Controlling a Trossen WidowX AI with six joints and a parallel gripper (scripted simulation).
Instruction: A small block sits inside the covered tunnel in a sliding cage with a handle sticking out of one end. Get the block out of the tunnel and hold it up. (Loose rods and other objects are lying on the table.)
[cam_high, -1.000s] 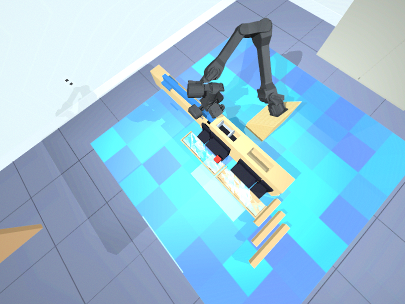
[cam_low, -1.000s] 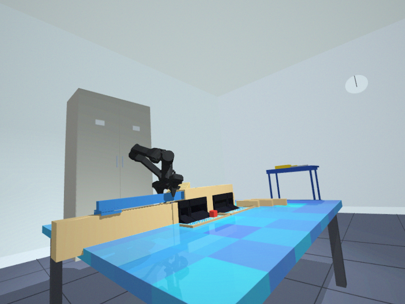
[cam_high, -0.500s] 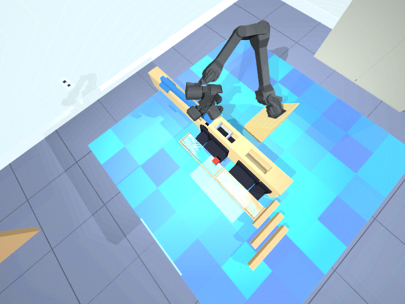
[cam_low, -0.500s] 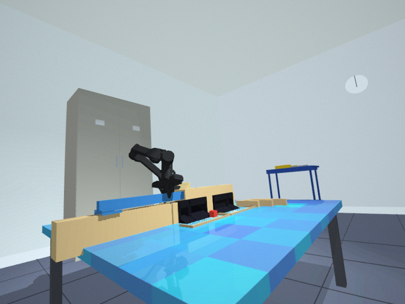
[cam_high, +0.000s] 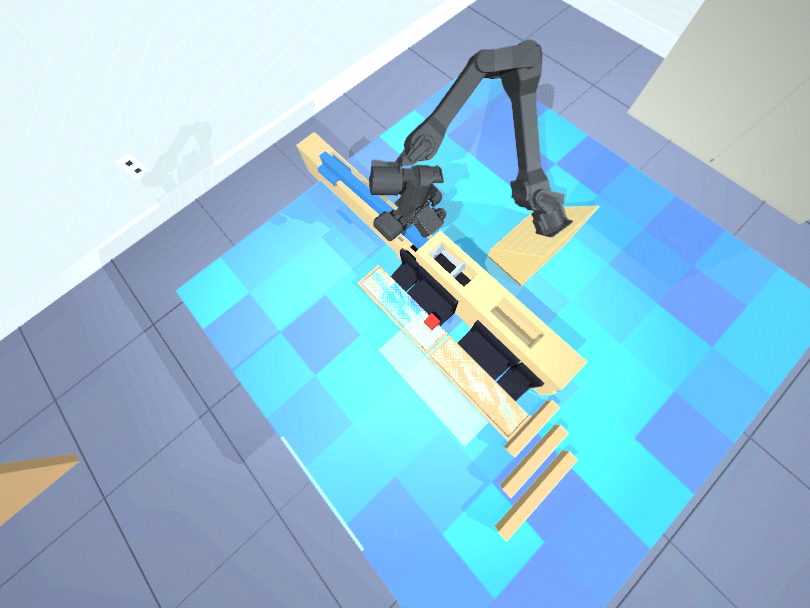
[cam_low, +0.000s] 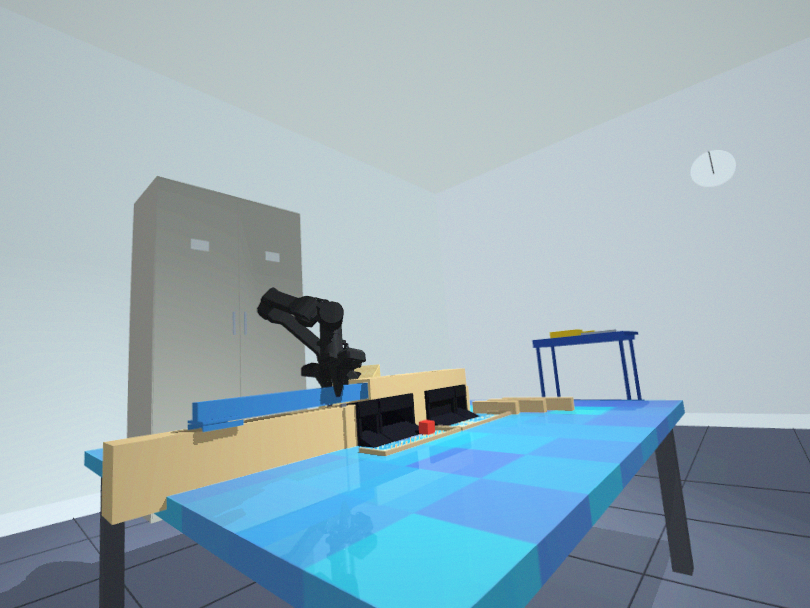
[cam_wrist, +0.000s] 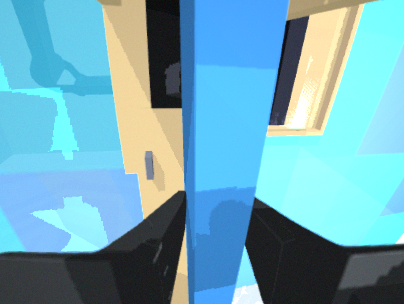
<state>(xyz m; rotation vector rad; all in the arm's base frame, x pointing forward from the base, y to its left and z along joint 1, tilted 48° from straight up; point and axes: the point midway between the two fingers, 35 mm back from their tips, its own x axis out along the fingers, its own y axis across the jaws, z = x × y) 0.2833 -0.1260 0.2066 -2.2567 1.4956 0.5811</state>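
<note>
Handle first: the long blue handle (cam_high: 359, 188) (cam_low: 261, 404) (cam_wrist: 232, 125) is clamped between the fingers of the gripper (cam_high: 412, 225) (cam_low: 337, 392) (cam_wrist: 211, 197), one finger against each side, near the tunnel (cam_high: 480, 287) (cam_low: 392, 381) (cam_wrist: 325, 7). If the cage is to be slid, the pull or push should be kept in line with the wooden guide (cam_high: 307, 153) (cam_low: 228, 435) (cam_wrist: 135, 115), slowly and without lift or twist, since a skewed bar could bind or slip from the grip. The small red block (cam_high: 431, 321) (cam_low: 426, 426), however, is seen outside the tunnel, at the shallow tray (cam_high: 392, 318) (cam_low: 386, 451) (cam_wrist: 295, 132) beside the dark flaps (cam_high: 428, 297) (cam_low: 395, 415) (cam_wrist: 292, 65); if this is the block wanted, the handle should be released cleanly and the block approached from above, with the flaps avoided. The fingertips are covered by the arm in the top view, and the block is not shown in the wrist view. Most of the cage is concealed by the cover, and whether the block touches a flap cannot be told.
</note>
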